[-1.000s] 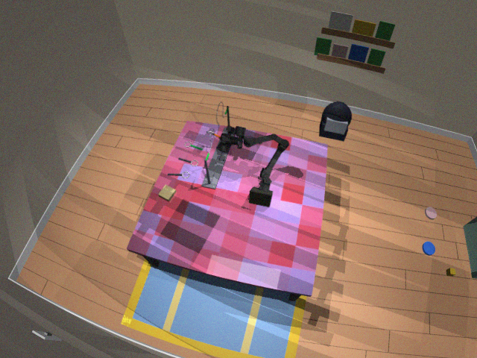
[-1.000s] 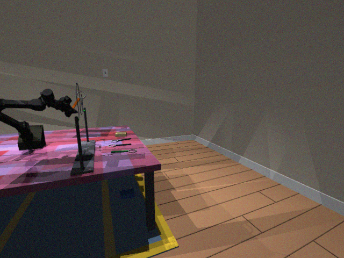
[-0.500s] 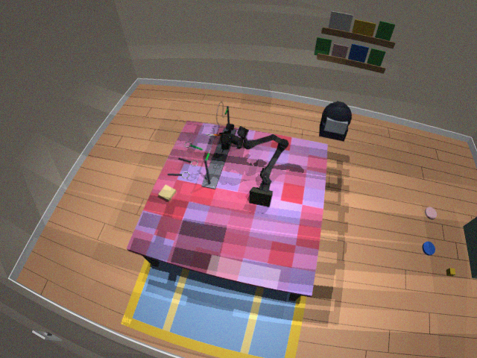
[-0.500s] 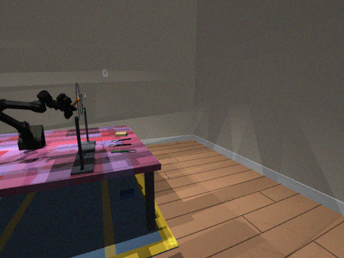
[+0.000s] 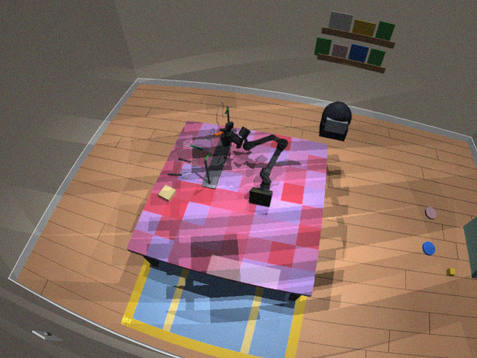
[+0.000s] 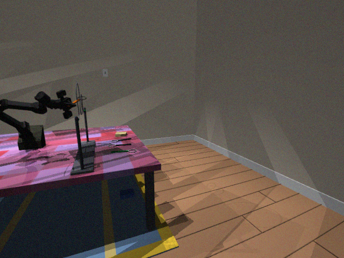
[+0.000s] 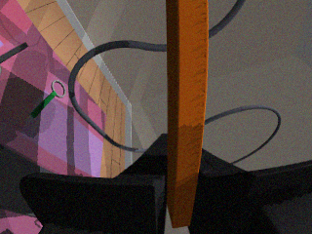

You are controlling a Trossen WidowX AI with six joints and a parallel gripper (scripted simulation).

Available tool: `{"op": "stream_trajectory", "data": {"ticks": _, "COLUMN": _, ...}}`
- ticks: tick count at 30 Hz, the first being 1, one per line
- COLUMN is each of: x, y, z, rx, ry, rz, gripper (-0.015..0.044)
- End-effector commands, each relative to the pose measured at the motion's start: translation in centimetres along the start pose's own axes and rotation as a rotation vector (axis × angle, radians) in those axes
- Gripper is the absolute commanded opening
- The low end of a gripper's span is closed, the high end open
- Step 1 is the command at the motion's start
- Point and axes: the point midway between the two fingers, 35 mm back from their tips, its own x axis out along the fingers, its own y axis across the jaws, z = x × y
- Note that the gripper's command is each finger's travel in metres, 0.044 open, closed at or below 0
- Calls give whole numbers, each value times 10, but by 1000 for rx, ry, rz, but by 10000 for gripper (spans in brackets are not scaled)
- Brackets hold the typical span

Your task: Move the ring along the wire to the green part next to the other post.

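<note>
My gripper (image 5: 223, 133) (image 6: 73, 104) (image 7: 169, 139) is shut on the orange handle (image 5: 218, 133) (image 6: 76, 101) (image 7: 187, 97), high above the table. The ring (image 6: 85, 98) at the handle's far end lies nearly flat in the exterior view and appears around the grey wire (image 6: 76, 90) (image 7: 72, 88); it is outside the wrist view. Whether it touches the wire is too small to tell. One post (image 5: 208, 171) (image 6: 86, 127) has a green part (image 5: 207, 157) (image 6: 84, 110) at its top. The other post (image 5: 228, 116) (image 6: 79, 144) has a green part (image 5: 226, 110), hidden in the exterior view.
Both posts stand on a dark base (image 5: 209, 186) (image 6: 88, 155). Beyond it lie a green-handled ring tool (image 5: 195, 146) (image 6: 119, 151) (image 7: 44, 104), two dark-handled ring tools (image 5: 185, 160) (image 5: 175, 174) and a yellow block (image 5: 167, 192) (image 6: 121, 134). Curved wire passes on both sides of the handle in the wrist view.
</note>
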Motion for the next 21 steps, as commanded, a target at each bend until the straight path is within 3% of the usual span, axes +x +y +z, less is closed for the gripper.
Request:
{"op": "stream_trajectory", "data": {"ticks": 1, "x": 1, "y": -6, "z": 0, "rx": -64, "ry": -9, "rz": -39, "gripper": -150}}
{"op": "stream_trajectory", "data": {"ticks": 21, "x": 0, "y": -38, "z": 8, "rx": -453, "ry": -57, "rz": -259, "gripper": -150}}
